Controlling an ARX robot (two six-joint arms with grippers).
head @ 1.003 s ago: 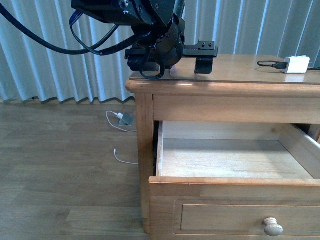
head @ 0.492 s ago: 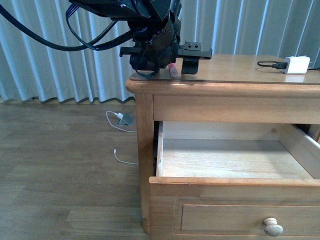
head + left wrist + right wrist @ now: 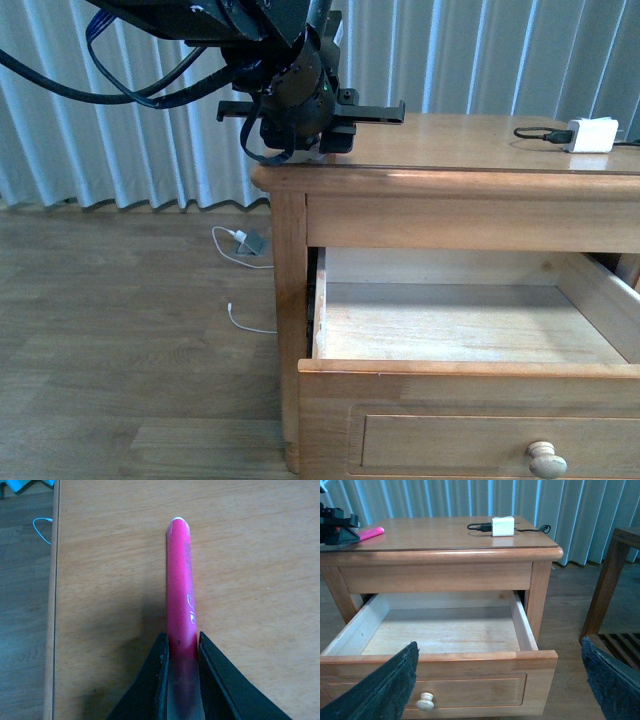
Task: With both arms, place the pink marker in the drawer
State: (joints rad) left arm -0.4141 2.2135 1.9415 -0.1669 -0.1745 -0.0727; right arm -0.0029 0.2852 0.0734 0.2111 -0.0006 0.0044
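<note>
**Pink marker pinched at the chest's left edge, drawer open below**

We see the left gripper (image 3: 182, 641) pressed onto one end of the pink marker (image 3: 180, 580) over the top of the chest (image 3: 450, 140). It sits close to that top's left edge. In the left wrist view the edge runs alongside the pen, with the floor (image 3: 120, 350) beyond it. The fingers (image 3: 159, 680) clamp the barrel from both sides. We cannot tell whether the marker's far end rests on the wood or hangs just above it. From the front, the left arm (image 3: 200, 20) reaches in over the front-left corner, and its bulk hides the marker.

Below, the drawer (image 3: 470, 368) stands pulled well out, its pale wooden bottom open from wall to wall. Its round knob (image 3: 546, 459) sits on the front panel. The right gripper (image 3: 498, 644) hangs in front of the drawer — its fingers (image 3: 385, 690) spread wide apart.

Nearer the top's front edge than its rear, toward the right, well apart from the marker, lies a white charger (image 3: 590, 133) with a black cable (image 3: 535, 129). A stretch of glossy wood lies between the two. Pale pleated curtains (image 3: 120, 120) close off the room behind. A thin white cord (image 3: 240, 240) trails on the plank floor left of the chest, and a darker wooden stand (image 3: 620, 555) stands to its right.
</note>
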